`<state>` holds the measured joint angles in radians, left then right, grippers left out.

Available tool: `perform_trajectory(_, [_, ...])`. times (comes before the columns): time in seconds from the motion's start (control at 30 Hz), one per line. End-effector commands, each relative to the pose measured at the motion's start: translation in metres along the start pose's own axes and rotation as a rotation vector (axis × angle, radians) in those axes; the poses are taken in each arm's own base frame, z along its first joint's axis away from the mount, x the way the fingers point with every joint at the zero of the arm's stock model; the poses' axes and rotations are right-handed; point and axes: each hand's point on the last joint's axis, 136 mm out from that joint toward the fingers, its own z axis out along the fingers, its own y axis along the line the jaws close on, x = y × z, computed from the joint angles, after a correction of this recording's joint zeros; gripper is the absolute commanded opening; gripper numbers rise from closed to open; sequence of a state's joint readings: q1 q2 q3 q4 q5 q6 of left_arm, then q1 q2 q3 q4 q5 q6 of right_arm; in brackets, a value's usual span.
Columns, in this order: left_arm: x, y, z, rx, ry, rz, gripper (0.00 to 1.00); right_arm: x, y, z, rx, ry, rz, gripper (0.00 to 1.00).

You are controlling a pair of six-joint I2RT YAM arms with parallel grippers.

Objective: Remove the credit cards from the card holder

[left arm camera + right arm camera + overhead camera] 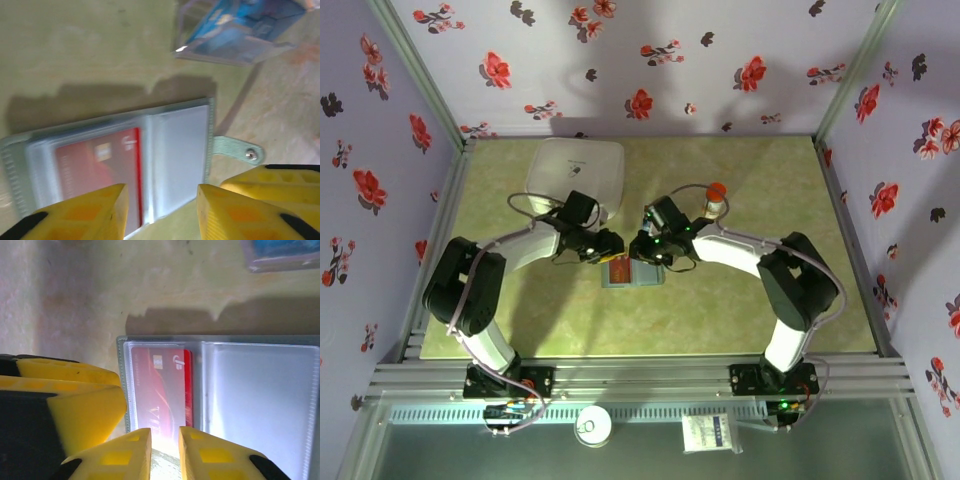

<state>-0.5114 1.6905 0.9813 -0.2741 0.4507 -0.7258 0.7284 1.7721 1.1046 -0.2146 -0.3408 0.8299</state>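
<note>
white box [575, 170] at the back of the bench [770, 210], card holder [632, 272] open flat mid-bench, red-capped bottle [715, 195] behind it. red card [162, 390] in one pocket, print unreadable. left fingers [90, 210] apart over the holder; right fingers [125, 452] nearly together, can't tell if pinching.

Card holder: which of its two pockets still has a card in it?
The pocket far from the strap: a red card sits in it. The strap-side pocket, next to the strap, shows no card.
</note>
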Motion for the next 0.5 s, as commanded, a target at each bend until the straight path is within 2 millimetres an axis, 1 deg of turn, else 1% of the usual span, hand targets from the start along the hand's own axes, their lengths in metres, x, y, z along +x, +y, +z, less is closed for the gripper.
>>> perform_trajectory(0.0, [0.01,0.021,-0.004,-0.04,0.017,-0.003,0.29,0.001,0.006,0.013,-0.016,0.043,-0.002,0.25])
perform_trajectory(0.1, [0.015,0.031,0.0,-0.049,0.031,-0.016,0.2,0.004,0.005,0.022,-0.014,0.065,0.001,0.28])
perform_trajectory(0.2, [0.017,0.036,0.003,-0.052,0.036,-0.018,0.13,0.006,0.002,0.029,-0.015,0.08,0.007,0.28])
perform_trajectory(0.3, [0.019,0.039,0.007,-0.058,0.048,-0.019,0.11,0.009,-0.001,0.035,-0.018,0.091,0.016,0.28])
perform_trajectory(0.47, [0.02,0.05,0.009,-0.086,0.055,-0.029,0.06,0.011,-0.001,0.041,-0.032,0.103,0.02,0.28])
